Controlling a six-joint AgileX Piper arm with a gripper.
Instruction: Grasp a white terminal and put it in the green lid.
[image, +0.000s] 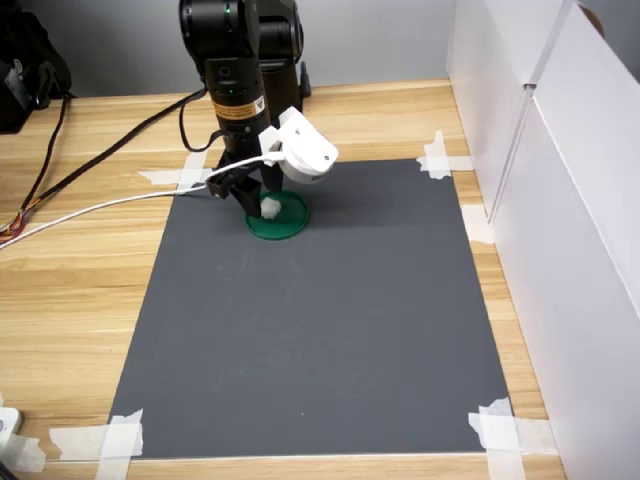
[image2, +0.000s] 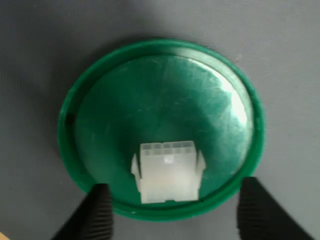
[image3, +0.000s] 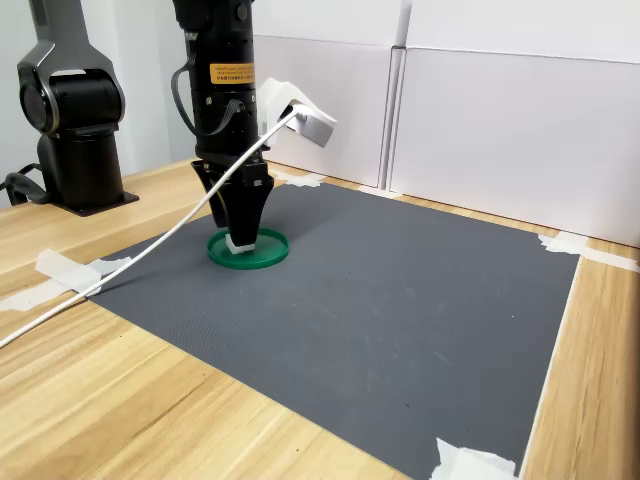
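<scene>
A light wooden table (image: 80, 290) fills both exterior views, with white panels (image: 580, 200) standing along the first exterior view's right. A dark grey mat (image: 320, 330) lies flat on the table, its corners held by strips of white tape (image: 100, 440). Over the mat's far edge, at about eleven o'clock from the mat's middle in the first exterior view, the black arm (image: 235, 70) stands nearly vertical, a white camera housing (image: 305, 152) mounted on its wrist and a white cable (image: 100, 208) trailing off toward nine o'clock.

Under the arm the green lid (image2: 160, 75) lies flat on the mat. The gripper (image2: 172, 205) points straight down over the lid's rim, and the wrist view shows its two dark fingers (image2: 97, 210) spread wide, each clear of what lies between them and gripping nothing.

The white terminal (image2: 167, 172) rests inside the lid, on its floor close to the rim, at about six o'clock from the lid's centre as the wrist picture is shown. Its broad, smooth face is turned up toward the camera, the row of cells along its edge nearest the lid's centre. In the second exterior view it appears as a small white block (image3: 240, 243) just below the fingertips.
</scene>
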